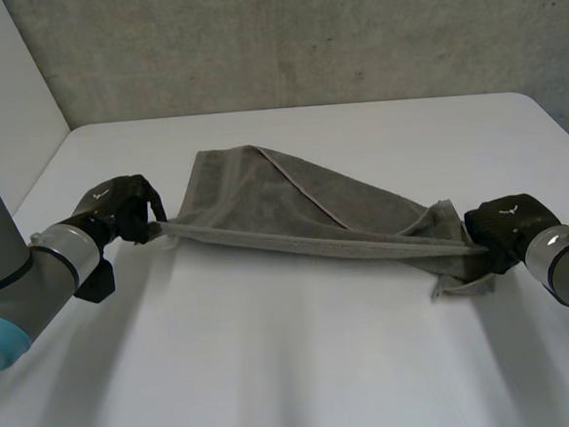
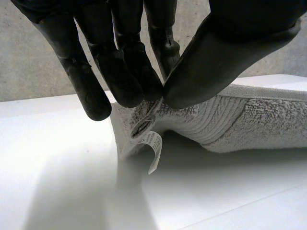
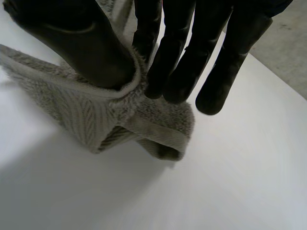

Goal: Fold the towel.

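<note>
- head view: soft grey terry towel, near edge pulled taut above the white bench.
- left hand pinches one corner.
- right hand pinches that edge's other end.

The white table has a smooth top. Its far edge runs straight across the head view, and the far corners at the left and the right are rounded. Behind this far edge stands a grey concrete wall (its surface is rough, with small pores and faint marks). Along the table's left edge rises a plain white panel, which meets the concrete wall just behind the far left corner. In the left wrist view the same grey wall stands behind the table's edge.
</note>
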Robot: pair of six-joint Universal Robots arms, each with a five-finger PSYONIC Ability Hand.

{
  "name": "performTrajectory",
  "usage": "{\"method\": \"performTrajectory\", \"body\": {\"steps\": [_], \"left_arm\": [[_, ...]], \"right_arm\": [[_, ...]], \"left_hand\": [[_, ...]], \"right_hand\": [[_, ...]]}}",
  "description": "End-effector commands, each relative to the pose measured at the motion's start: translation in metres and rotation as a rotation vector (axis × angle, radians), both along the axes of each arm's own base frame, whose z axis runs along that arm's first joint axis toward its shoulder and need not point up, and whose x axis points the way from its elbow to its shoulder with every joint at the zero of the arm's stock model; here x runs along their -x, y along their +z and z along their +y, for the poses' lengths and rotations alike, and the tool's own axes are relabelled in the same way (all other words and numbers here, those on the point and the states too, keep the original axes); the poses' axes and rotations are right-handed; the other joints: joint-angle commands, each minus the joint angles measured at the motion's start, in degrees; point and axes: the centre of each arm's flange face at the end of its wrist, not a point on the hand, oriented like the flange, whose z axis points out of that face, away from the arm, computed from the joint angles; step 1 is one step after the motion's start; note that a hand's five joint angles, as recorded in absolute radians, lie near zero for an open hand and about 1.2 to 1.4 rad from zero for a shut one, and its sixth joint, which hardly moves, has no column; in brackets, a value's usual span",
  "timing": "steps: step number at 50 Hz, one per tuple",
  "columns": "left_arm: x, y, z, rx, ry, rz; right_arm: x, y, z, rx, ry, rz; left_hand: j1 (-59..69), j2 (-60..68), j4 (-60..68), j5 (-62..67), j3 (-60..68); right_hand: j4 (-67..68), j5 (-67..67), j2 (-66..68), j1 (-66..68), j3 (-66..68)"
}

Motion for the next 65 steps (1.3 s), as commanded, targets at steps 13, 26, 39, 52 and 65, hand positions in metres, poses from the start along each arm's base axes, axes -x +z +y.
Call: {"method": "performTrajectory", "body": {"steps": [13, 26, 39, 52, 65], "left_arm": [[0.002, 0.121, 0.024, 0.293, -0.071, 0.076], [-0.031, 0.191, 0.011, 0.440, 0.026, 0.145], [-0.024, 0.106, -0.071, 0.245, 0.040, 0.112], [0.001, 0.123, -0.137, 0.447, 0.083, 0.160], [0.009, 0.227, -0.116, 0.817, 0.046, 0.355]], "right_arm": [[-0.005, 0.153, 0.012, 0.298, 0.061, -0.066], [-0.012, 0.232, 0.006, 0.348, 0.145, -0.087], [-0.053, 0.144, -0.060, 0.262, 0.165, 0.089], [-0.085, 0.168, -0.124, 0.730, 0.092, 0.056], [-0.083, 0.257, -0.109, 1.022, 0.072, -0.126]], "left_hand": [[4.27, 2.53, 2.04, 5.08, 2.84], [4.27, 2.53, 2.04, 5.08, 2.84], [4.27, 2.53, 2.04, 5.08, 2.84], [4.27, 2.53, 2.04, 5.08, 2.84], [4.27, 2.53, 2.04, 5.08, 2.84]], "right_hand": [[6.11, 5.50, 5.39, 4.94, 6.37], [6.11, 5.50, 5.39, 4.94, 6.37], [6.11, 5.50, 5.39, 4.94, 6.37], [6.11, 5.50, 5.39, 4.94, 6.37], [6.11, 5.50, 5.39, 4.94, 6.37]]}}
